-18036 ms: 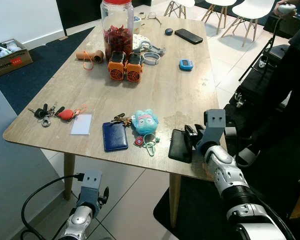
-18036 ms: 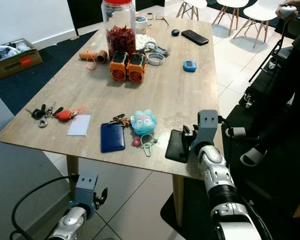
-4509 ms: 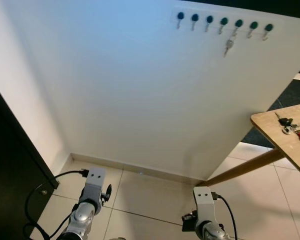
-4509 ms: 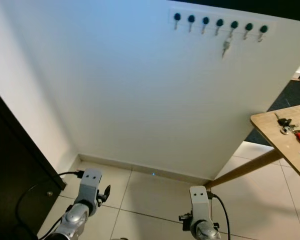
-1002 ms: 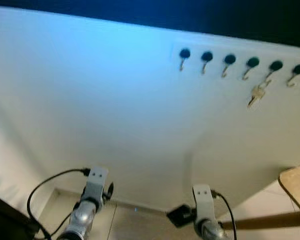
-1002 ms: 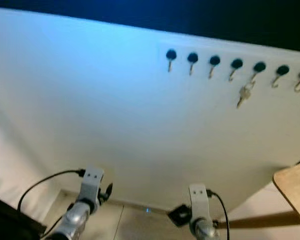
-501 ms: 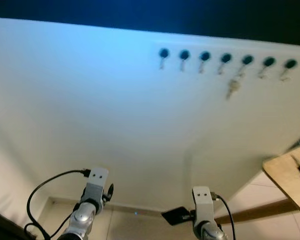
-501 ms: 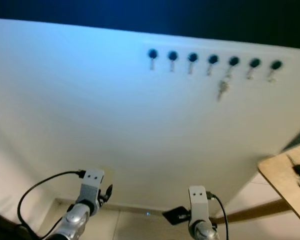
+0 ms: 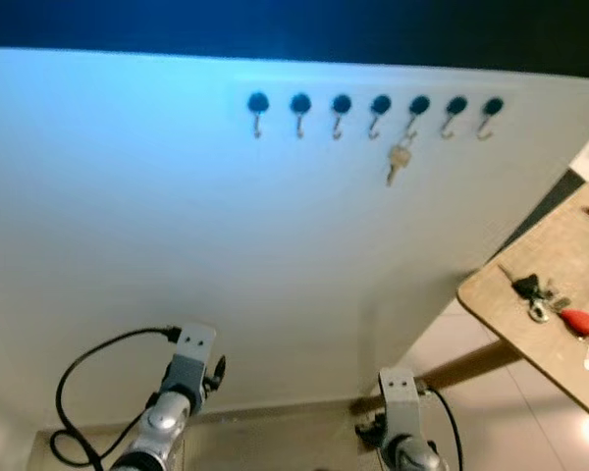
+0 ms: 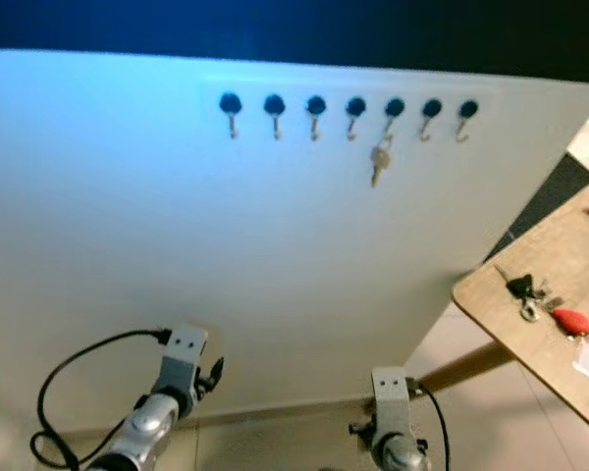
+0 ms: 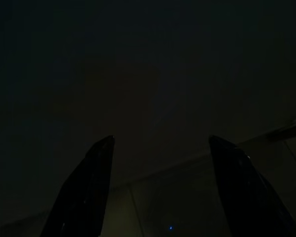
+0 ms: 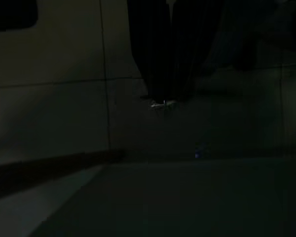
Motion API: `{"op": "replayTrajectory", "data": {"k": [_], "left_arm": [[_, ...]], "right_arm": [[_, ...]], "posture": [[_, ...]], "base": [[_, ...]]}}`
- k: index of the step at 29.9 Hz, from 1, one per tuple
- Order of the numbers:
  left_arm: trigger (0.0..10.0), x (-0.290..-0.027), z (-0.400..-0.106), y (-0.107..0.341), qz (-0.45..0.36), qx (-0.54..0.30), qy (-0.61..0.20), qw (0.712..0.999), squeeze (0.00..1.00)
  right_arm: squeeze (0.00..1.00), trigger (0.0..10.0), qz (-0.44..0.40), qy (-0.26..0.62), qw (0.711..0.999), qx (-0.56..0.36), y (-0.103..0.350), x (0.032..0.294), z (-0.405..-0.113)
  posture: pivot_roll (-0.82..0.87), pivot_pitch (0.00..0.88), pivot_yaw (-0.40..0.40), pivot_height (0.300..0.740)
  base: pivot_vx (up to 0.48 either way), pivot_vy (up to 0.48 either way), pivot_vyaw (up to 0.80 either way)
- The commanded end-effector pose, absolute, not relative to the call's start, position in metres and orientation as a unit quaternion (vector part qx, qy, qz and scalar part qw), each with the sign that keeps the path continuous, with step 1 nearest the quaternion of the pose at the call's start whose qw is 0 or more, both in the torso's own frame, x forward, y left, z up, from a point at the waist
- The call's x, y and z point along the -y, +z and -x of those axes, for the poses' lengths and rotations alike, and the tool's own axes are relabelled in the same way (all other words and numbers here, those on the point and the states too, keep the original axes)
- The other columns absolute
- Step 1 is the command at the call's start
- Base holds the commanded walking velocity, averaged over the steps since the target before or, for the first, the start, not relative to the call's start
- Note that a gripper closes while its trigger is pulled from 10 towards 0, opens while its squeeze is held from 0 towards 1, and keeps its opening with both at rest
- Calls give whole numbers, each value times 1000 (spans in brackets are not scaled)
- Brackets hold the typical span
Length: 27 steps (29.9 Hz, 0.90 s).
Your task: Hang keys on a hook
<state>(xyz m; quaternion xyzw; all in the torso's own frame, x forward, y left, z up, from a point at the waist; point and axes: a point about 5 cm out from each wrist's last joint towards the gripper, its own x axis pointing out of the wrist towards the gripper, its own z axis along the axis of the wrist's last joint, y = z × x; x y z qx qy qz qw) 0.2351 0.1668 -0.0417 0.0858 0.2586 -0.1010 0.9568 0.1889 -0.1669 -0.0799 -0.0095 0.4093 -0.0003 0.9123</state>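
- Wall (image 9: 177, 245) faced head-on; row of seven hooks (image 9: 373, 108) seen high up, near top edge of wall panel.
- One key (image 9: 398, 165) already hung on fifth hook from robot's left; other six hooks bare.
- Table (image 9: 515, 314) corner seen on the right, apart from wall; key bunch (image 9: 532, 291) w/ red fob (image 9: 579, 321) lying on it.
- Right gripper (image 12: 163, 98) held low by the floor: fingers pressed together on something dark. Small metal glint seen at the tips, prob. a key ring, but view too dark to confirm.
- Left gripper (image 11: 160, 187) idle, low at the side; fingers spread, nothing between them.
- Progress, as judged: item apparently picked and carried to the wall, robot roughly lined up w/ hook row. Approx. mid-task.
- Left to do: right arm to be raised to hook height, ring to be slipped over a free hook, grip to be released.
- Risk: hooks small, ring barely visible in wrist cam, so alignment likely the hard part.
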Motion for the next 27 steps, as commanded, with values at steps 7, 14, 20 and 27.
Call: {"op": "replayTrajectory", "data": {"k": [7, 14, 20, 27], "left_arm": [[10000, -168, -230, -46, -80, -272, -96, 954, 0], [10000, -168, -230, -46, -79, -272, -95, 954, 0], [10000, -169, -229, -47, -71, -278, -90, 954, 0], [10000, -169, -229, -47, -68, -278, -91, 954, 0]], "right_arm": [[0, 10000, 15, -9, 912, -409, -80, 172, -188], [0, 10000, 16, -8, 912, -411, -80, 173, -188], [0, 10000, 17, -8, 911, -411, -80, 173, -187], [0, 10000, 17, -7, 912, -410, -80, 173, -188]], "posture": [[77, 0, -53, 740], [77, 0, -55, 740], [75, 0, -56, 740], [76, 0, -57, 740]], "base": [[0, -137, 0], [0, 0, 0], [0, 0, 0], [0, 222, 0]]}}
